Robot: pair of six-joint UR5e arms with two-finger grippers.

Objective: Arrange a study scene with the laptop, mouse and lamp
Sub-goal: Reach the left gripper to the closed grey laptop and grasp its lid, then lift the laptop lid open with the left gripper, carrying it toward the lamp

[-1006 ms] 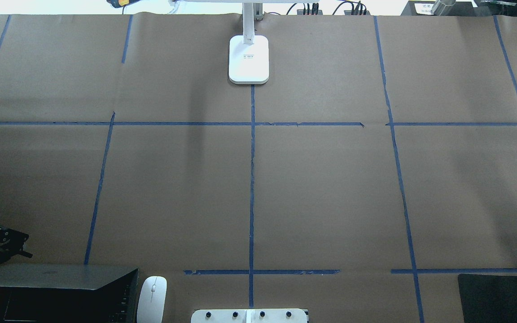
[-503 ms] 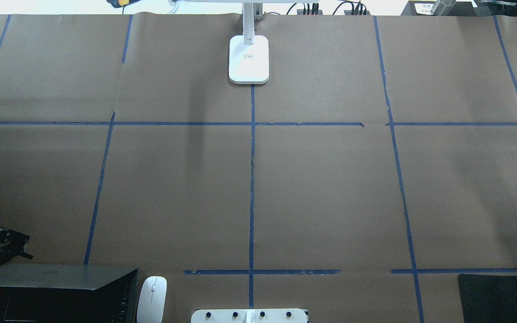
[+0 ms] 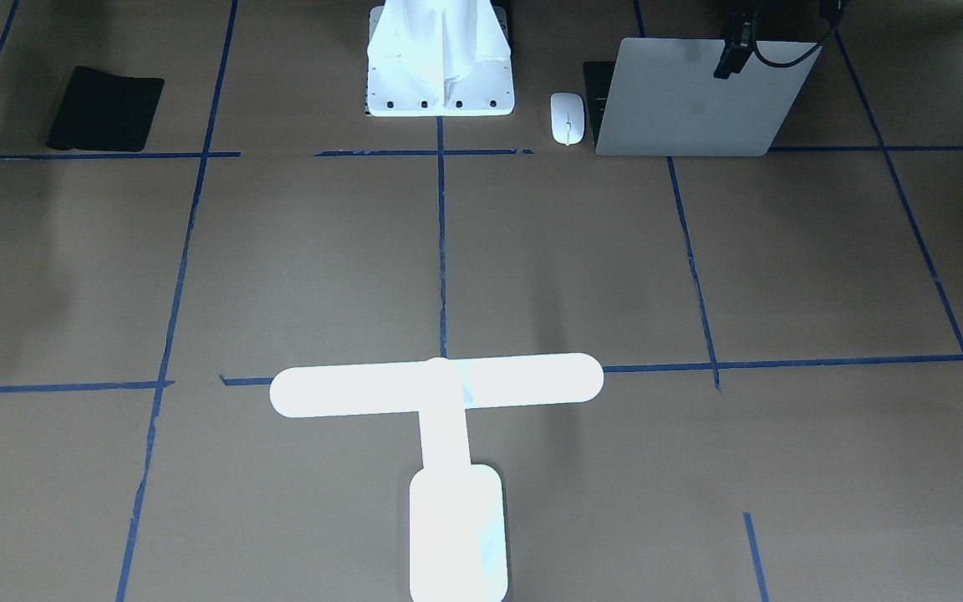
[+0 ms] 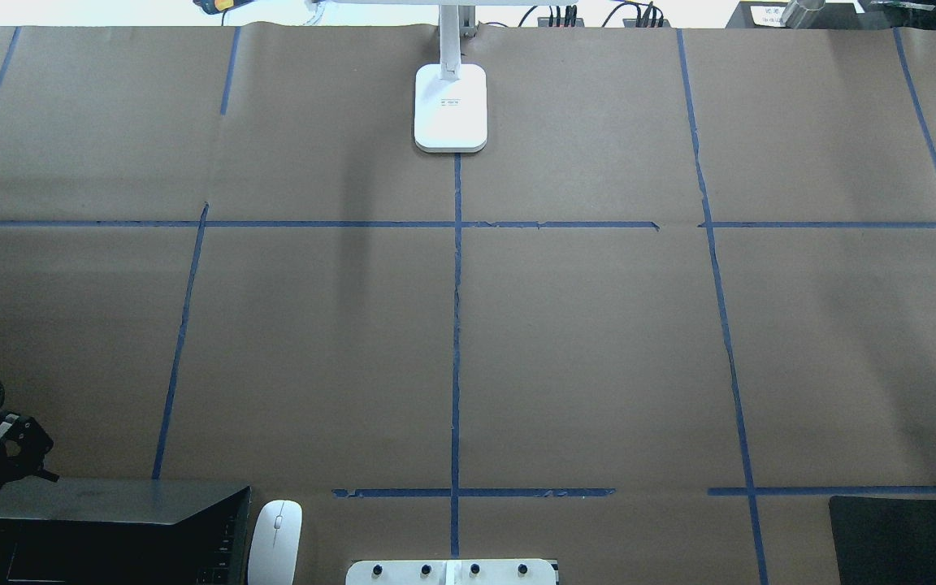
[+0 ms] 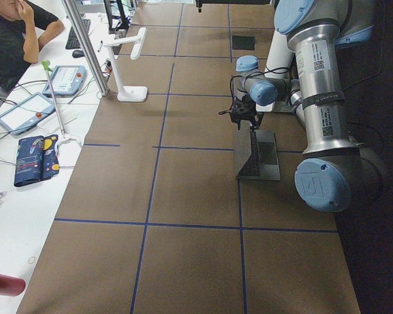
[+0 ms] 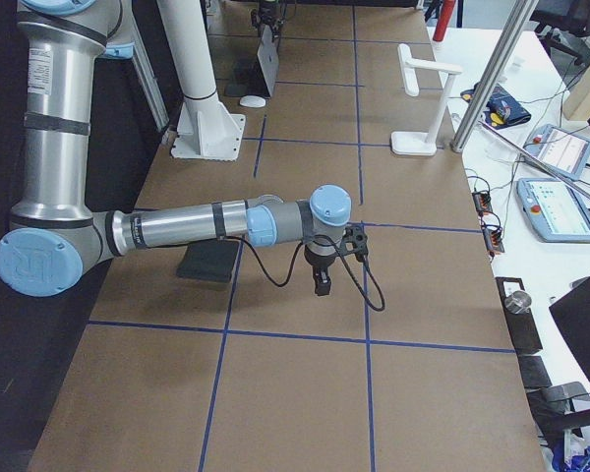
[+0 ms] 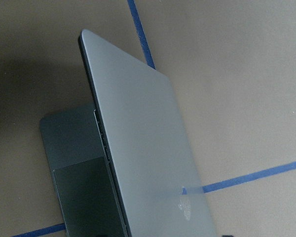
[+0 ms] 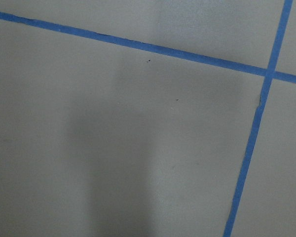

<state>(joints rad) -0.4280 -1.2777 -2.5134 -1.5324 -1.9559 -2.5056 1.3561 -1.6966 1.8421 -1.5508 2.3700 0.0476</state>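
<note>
The grey laptop (image 3: 690,104) stands half open at the table's near left edge, lid up; it also shows in the overhead view (image 4: 110,500) and the left wrist view (image 7: 148,143). The white mouse (image 3: 568,117) lies right beside it (image 4: 275,540). The glowing lamp (image 3: 435,385) stands at the far middle, its base (image 4: 450,106) on the centre tape line. My left gripper (image 3: 728,67) hangs at the lid's top edge (image 4: 17,443); it is partly open, but I cannot tell if its fingers are closing. My right gripper (image 6: 320,280) hovers over bare paper, fully open.
A black mat (image 3: 105,109) lies at the near right (image 4: 894,536). The white bolted pedestal (image 3: 440,75) stands between the mat and the mouse. Blue tape lines grid the brown paper. An operator (image 5: 13,33) sits beyond the far edge.
My left gripper has shifted slightly nearer the laptop lid's top edge, and its cable has moved with it. Laptop, mouse and lamp have not moved.
</note>
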